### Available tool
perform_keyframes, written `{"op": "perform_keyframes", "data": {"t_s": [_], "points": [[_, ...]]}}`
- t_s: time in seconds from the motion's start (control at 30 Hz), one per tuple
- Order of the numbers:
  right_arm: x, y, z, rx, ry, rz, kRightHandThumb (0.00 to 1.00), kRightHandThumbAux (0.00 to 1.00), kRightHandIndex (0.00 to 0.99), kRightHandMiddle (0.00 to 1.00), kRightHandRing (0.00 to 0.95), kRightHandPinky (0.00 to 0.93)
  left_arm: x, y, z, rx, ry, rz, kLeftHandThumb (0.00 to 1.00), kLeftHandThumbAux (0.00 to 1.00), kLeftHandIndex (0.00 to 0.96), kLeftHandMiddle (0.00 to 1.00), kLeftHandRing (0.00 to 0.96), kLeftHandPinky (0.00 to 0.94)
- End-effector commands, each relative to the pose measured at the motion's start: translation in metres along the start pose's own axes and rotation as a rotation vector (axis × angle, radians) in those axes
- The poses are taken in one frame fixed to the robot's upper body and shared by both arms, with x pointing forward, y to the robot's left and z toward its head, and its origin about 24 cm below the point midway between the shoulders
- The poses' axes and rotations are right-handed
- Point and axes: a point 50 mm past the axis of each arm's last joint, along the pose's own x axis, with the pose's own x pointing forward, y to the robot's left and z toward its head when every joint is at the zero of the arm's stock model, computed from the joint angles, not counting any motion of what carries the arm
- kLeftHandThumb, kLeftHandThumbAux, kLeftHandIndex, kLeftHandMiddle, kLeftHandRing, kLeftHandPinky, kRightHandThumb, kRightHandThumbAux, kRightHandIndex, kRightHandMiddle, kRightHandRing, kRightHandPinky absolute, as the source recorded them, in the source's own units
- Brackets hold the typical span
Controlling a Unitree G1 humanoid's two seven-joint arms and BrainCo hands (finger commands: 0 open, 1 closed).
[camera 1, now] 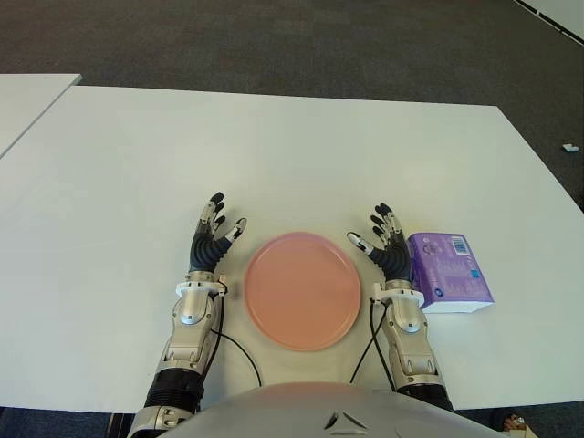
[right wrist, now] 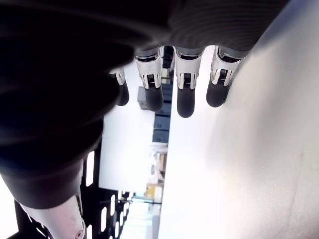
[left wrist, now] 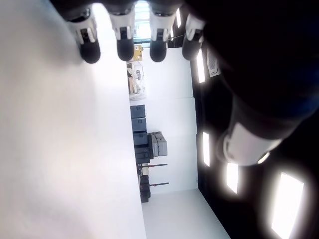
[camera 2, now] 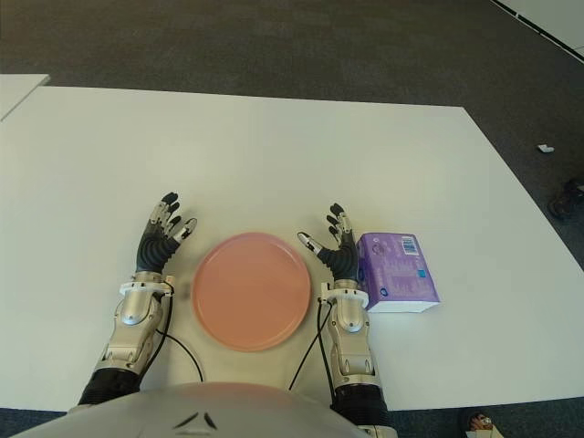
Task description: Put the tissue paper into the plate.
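From the left eye, a white table (camera 1: 274,146) fills most of the view, with dark carpet (camera 1: 274,36) beyond its far edge and the corner of a second white table (camera 1: 27,100) off to the left. A round pink plate (camera 1: 302,289) lies near the table's front edge, bare inside. The left hand (camera 1: 208,245) shows just left of the plate, fingers spread and holding nothing; the right hand (camera 1: 391,248) shows just right of it, between the plate and a purple tissue pack (camera 1: 447,272), fingers likewise apart and empty. The pack lies flat on the table just beside the right hand; whether the two touch cannot be told. Its top bears a white barcode patch and a small blue panel with print too small to read; no brand can be made out. A small white scrap (camera 1: 570,147) lies on the carpet at far right. The right eye shows the same layout, with the pack clear of the plate on its right side. In the left wrist view the fingertips (left wrist: 90,47) hang apart over the white tabletop, gripping nothing, with a room of ceiling lights and dark cases behind. In the right wrist view the fingertips (right wrist: 185,102) are also separated and empty beside the white surface.
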Motion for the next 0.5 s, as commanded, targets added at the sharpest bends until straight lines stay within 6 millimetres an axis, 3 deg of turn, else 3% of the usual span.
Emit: {"op": "perform_keyframes", "data": {"t_s": [0.03,0.5], "points": [[-0.0030,0.0030,-0.0061,-0.005,0.046,0.005,0.239,0.778,0.074,0.114,0.115,0.136,-0.0019,0.0018,-0.0022,0.011,0.009,-0.002,0.173,0.675,0.016,0.014,0.013,0.053],[-0.0003,0.0046,-0.0070,-0.066,0.050,0.001,0.283,0.701,0.104,0.133,0.113,0.108,0.0001,-0.0012,-0.0023,0.006,0.014,-0.012,0.158,0.671,0.016,0.014,0.014,0.054]]}}
